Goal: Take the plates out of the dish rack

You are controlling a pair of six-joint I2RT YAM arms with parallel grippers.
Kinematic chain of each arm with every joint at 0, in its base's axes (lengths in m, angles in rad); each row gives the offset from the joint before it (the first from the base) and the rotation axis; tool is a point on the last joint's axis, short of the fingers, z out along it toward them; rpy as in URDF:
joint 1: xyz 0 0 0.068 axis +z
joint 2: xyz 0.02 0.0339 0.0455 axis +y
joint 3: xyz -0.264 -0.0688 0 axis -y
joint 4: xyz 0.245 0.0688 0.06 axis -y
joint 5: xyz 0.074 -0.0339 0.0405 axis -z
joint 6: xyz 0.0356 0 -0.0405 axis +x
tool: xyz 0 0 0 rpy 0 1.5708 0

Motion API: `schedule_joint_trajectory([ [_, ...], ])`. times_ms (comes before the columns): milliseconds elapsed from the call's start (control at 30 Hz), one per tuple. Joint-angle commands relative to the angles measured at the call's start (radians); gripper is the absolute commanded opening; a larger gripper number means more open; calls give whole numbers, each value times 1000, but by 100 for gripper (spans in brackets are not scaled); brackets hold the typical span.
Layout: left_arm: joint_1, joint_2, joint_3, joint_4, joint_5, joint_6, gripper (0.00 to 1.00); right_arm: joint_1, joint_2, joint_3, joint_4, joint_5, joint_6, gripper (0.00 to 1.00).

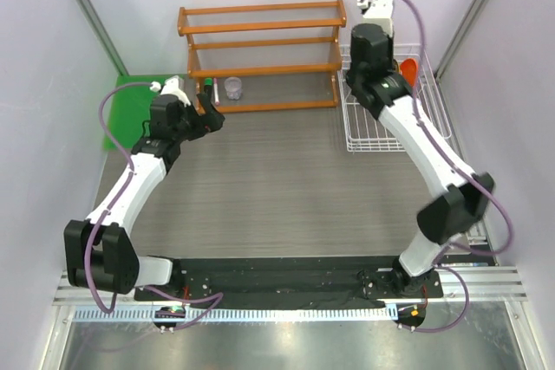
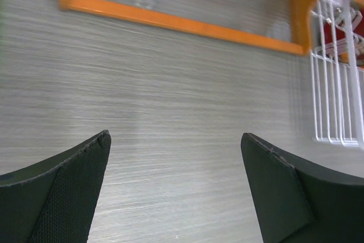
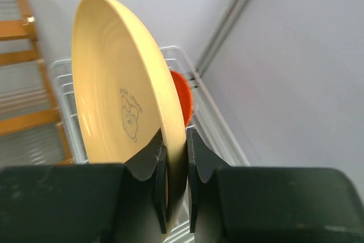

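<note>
Right wrist view: my right gripper [image 3: 175,147] pinches the large pale-yellow round plate [image 3: 114,83] by its rim over the white wire dish rack [image 3: 63,92]; rigid, probably slick, breakable.

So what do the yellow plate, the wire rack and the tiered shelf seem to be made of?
Yellow plate: likely glazed ceramic, though hard plastic is possible; it has a smooth pale surface with a soft sheen and a printed mark. Rack: thin metal wire with a white coating, judging by its slim, uniform bars. Shelf: looks like wood, orange-brown with a slightly glossy varnish.
</note>
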Motion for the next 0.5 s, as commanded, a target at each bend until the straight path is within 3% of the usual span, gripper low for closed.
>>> schedule_joint_trajectory([
  [0, -4, 23, 16, 108, 210, -52, 94, 14, -221, -183, -210, -341, 350, 1],
  [67, -6, 34, 13, 140, 250, -92, 98, 14, -304, -263, -215, -462, 454, 1],
  [167, -4, 55, -16, 243, 376, -159, 95, 14, -356, -438, -196, -692, 560, 1],
  [367, -15, 86, -161, 517, 547, -320, 99, 14, -401, -728, 55, -1058, 723, 1],
  [467, -23, 74, -241, 574, 562, -363, 99, 14, -404, -808, 161, -1128, 780, 1],
])
